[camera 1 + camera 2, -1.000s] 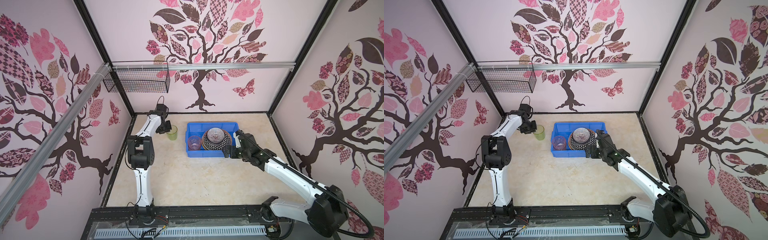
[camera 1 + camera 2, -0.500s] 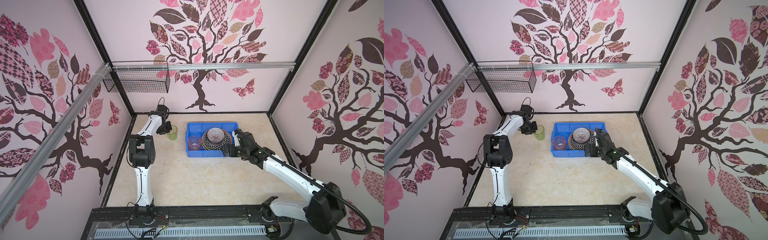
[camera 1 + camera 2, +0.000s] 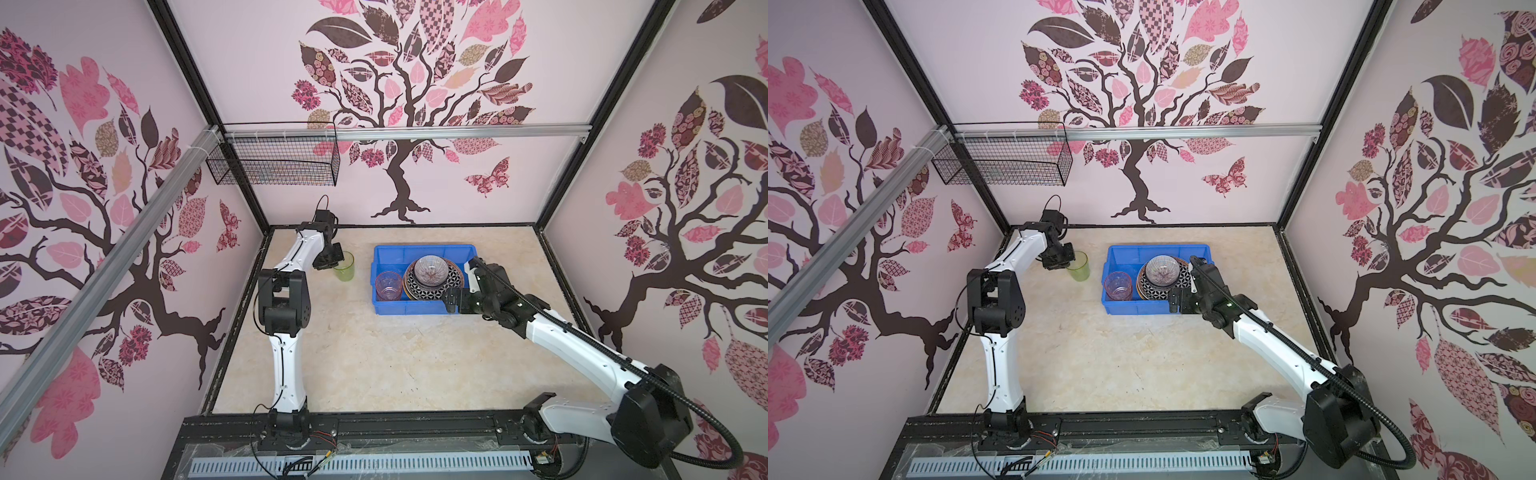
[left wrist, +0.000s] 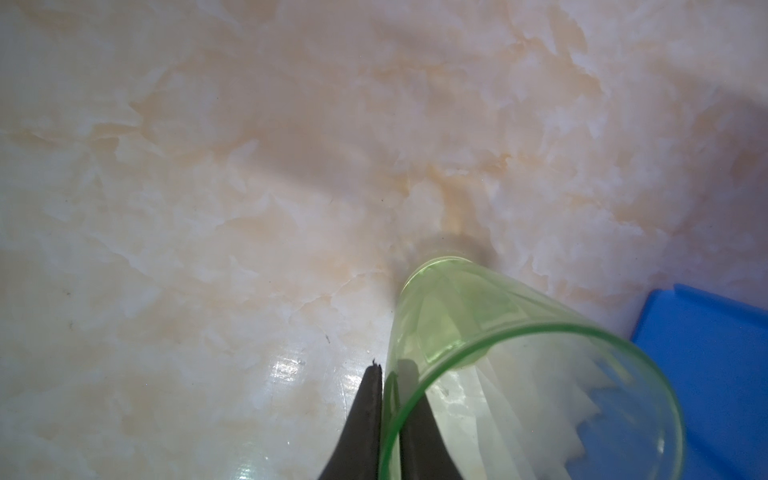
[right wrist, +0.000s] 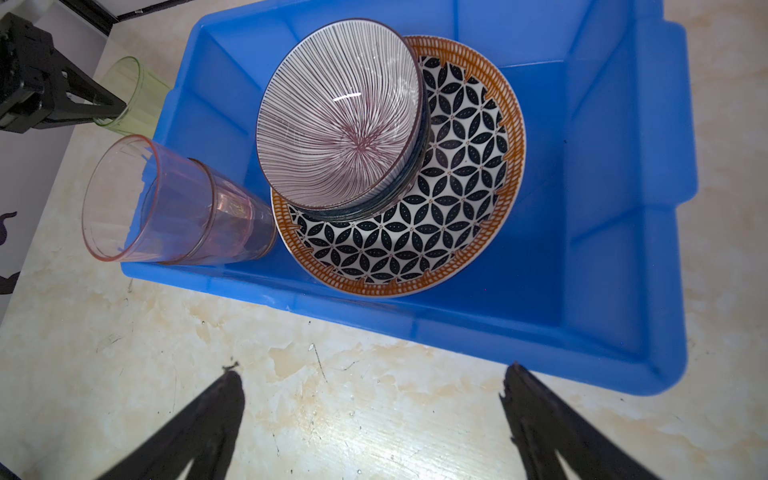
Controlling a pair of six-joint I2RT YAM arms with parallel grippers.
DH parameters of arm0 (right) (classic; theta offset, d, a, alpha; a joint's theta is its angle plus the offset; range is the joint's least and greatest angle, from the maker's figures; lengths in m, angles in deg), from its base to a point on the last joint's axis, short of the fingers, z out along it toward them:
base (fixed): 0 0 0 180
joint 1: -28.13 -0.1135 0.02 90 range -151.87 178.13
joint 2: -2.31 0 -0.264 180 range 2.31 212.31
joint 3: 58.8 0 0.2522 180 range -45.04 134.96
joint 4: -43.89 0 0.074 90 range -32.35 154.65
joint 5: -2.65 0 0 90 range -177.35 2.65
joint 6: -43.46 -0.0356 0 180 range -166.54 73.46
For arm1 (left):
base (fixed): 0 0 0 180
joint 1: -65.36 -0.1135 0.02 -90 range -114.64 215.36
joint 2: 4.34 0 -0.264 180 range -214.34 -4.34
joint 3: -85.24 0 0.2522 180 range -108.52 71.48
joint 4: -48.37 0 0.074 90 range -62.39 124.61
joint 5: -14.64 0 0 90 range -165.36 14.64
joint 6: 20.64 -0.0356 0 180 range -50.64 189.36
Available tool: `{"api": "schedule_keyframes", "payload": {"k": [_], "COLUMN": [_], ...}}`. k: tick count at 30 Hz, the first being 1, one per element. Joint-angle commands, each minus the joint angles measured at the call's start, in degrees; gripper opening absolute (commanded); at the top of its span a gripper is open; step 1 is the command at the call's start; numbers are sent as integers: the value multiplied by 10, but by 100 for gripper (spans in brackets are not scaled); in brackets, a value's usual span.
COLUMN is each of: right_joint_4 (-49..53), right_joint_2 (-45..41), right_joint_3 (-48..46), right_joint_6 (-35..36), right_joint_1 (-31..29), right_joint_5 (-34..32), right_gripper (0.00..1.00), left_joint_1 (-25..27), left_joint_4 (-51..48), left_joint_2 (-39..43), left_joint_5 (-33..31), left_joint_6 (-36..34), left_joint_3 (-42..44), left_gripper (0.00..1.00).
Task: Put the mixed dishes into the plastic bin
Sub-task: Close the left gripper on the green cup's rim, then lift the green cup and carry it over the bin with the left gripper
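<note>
Green wall pinched now: the green tumbler (image 3: 344, 266) has just been clamped by the left gripper (image 4: 390, 374), its jaws drawn together with one finger inside the rim and one outside. The tumbler appears upright on the table (image 3: 374, 353), just beside the plastic bin (image 3: 424, 250), outside its short end wall, and is not yet lifted. Inside the bin, the pink tumbler (image 3: 388, 286) is stood against that same end. Next to it the striped bowl (image 3: 432, 270) is stacked on the patterned plate (image 3: 419, 289). Just outside the bin's long near wall, the right gripper (image 5: 374, 372) is held over the table, jaws spread wide and nothing between them. With the grip made, the only dish seen outside the bin is judged ready to be carried over the rim.
</note>
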Motion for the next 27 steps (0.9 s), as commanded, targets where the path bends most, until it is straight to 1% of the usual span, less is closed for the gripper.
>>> {"api": "schedule_keyframes", "payload": {"k": [1,7,19,20,27], "right_joint_4": [-2,-1,4,4,4], "right_joint_2": [-11,-24,-52,-54,-67], "right_joint_3": [8,2,-14,-15,-25], "right_joint_6": [4,4,2,3,2], "right_joint_1": [0,0,0,0,0], "right_joint_5": [-2,-4,1,1,8], "right_gripper": [100,100,100,100,100], "left_joint_1": [-4,-4,-3,-3,-3], "left_joint_4": [-12,-16,-35,-35,-45], "left_joint_2": [-7,4,44,49,88], "left_joint_5": [-2,-10,-15,-15,-2], "left_joint_6": [-6,-7,-7,-6,-7], "left_joint_3": [-23,-14,0,19,42], "left_gripper": [8,0,0,0,0]}}
